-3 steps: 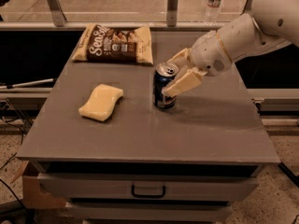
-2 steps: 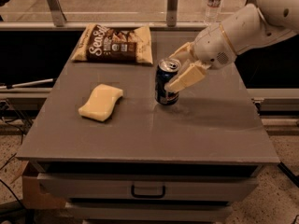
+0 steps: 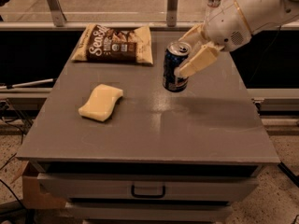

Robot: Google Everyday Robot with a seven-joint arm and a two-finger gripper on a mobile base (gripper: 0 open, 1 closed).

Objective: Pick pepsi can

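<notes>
Grey table (image 3: pixel 187 125): snack bag (image 3: pixel 113 44), yellow sponge (image 3: pixel 100 102); pincer (image 3: pixel 183 55) with pepsi can (image 3: pixel 170 73) above just right of centre.

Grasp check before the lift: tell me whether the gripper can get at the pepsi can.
Likely yes: the gripper is at the pepsi can, fingers shut on either side of it. The chip bag and the sponge lie well apart, blocking nothing.

Tilted pepsi can (image 3: pixel 171 68) aloft in gripper (image 3: pixel 184 55)
</notes>
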